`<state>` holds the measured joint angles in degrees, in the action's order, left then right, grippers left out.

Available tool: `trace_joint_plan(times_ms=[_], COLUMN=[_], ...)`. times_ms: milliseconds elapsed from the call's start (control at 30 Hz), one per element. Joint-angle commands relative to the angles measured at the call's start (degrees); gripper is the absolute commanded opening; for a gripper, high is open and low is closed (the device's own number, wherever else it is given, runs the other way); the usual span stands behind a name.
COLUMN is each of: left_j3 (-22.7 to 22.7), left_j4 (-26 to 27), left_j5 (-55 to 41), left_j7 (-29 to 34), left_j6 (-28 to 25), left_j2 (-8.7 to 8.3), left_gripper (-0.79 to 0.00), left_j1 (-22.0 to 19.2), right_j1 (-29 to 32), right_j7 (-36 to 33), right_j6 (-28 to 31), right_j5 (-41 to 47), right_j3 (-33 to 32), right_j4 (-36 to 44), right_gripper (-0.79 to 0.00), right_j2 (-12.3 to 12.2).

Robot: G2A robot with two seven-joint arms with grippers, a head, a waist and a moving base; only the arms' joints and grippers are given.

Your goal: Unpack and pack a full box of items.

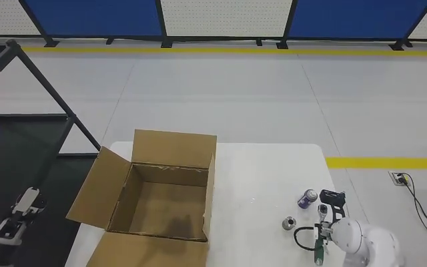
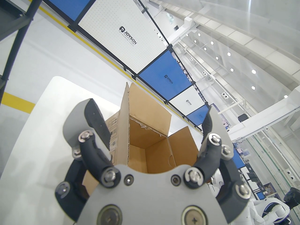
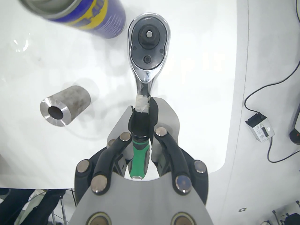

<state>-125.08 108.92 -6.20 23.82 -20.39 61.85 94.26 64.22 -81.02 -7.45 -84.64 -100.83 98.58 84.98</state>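
Top view: a brown cardboard box (image 1: 167, 200) is seen at the left edge of the white table (image 1: 267, 173), flaps spread, its bare inner floor exposed. Near the right edge, a spray can (image 1: 307, 197), a steel cylinder (image 1: 288, 223) and a ratchet wrench (image 1: 321, 235) are grouped.

Left wrist view: the left gripper (image 2: 150, 108) is held with jaws wide, nothing between, facing the box.

Right wrist view: the chrome-headed, green-handled wrench is clamped in the right gripper (image 3: 140, 114).
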Motion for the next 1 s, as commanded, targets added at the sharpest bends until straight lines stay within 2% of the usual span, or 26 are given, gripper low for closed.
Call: trace_joint_plan(times_ms=[0, 100, 500, 567, 633, 733, 800, 967], left_j3=[-0.2, -0.4, -1.0, -1.0, -1.1, -1.2, -1.2, -1.2], left_j4=[0.0, 0.3, 1.2, 1.4, 1.6, 1.7, 1.8, 2.0], left_j5=[0.0, -0.1, -0.2, -0.2, -0.2, -0.2, -0.2, 0.1], left_j7=[-0.1, -0.3, -1.0, -1.2, -1.2, -1.3, -1.4, -1.5], left_j6=[-0.1, -0.2, -0.6, -0.7, -0.7, -0.9, -1.1, -1.2], left_j2=[0.03, 0.10, 0.42, 0.47, 0.52, 0.58, 0.63, 0.74], left_gripper=[0.000, 0.000, 0.000, 0.000, 0.000, 0.000, 0.000, 0.000], left_j1=[0.2, 0.6, 2.1, 2.3, 2.4, 2.6, 2.8, 3.1], right_j1=[-0.6, -1.7, -4.4, -4.6, -4.8, -4.8, -4.8, -4.2], right_j7=[0.3, 1.4, 6.6, 7.3, 7.9, 8.5, 8.9, 9.7], right_j6=[-1.2, -3.5, -4.4, -4.6, -4.7, -4.7, -4.6, -4.9], right_j5=[-0.9, -2.0, 0.8, 1.6, 2.2, 2.8, 3.4, 4.5], right_j3=[0.0, 0.4, -0.4, -0.5, -0.6, -0.7, -0.7, -1.1], right_j4=[-1.1, -3.5, -11.3, -12.0, -12.6, -13.0, -13.0, -10.8], right_gripper=[-0.785, -0.785, -0.785, -0.714, -0.573, -0.557, -0.502, -0.474], right_j2=[-0.1, -0.2, -0.8, -0.9, -1.0, -1.2, -1.3, -1.6])
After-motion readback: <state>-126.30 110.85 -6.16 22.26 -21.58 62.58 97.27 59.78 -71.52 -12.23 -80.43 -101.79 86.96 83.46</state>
